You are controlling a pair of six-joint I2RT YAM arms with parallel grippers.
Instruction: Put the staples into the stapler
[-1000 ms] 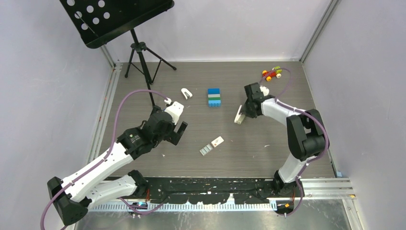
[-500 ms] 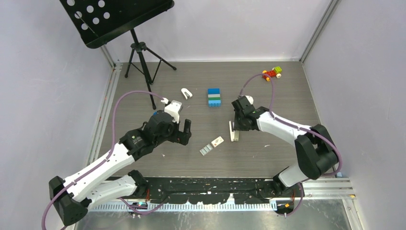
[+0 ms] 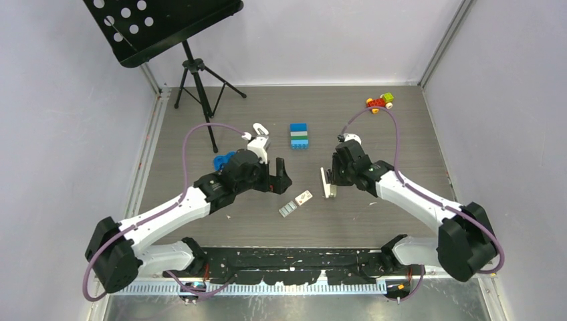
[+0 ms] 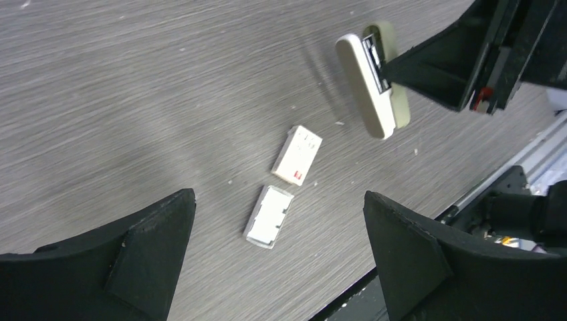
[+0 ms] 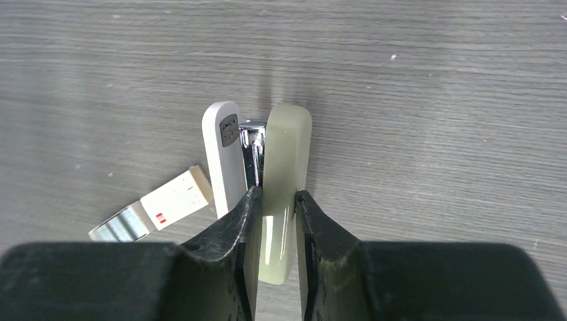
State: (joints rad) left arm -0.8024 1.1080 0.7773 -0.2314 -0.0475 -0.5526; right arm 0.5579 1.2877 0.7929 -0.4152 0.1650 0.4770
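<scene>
Grey wood-grain tabletop (image 3: 361, 224), seen from above: the right gripper (image 3: 332, 177) is clamped on the slim beige-and-white desk stapler (image 3: 325, 184). It holds the stapler just right of the small flat silvery staple strip (image 3: 287, 209) and the tiny white red-marked box (image 3: 303, 197). The left gripper (image 3: 274, 179) hangs spread wide beside them, probably on its way to the stapler.

From the left wrist, strip and box lie loose on the table, close together, between the parted fingers.

From the right wrist, the fingers pinch only the beige top. The white base splays aside, likely to bare the metal channel for loading.
</scene>
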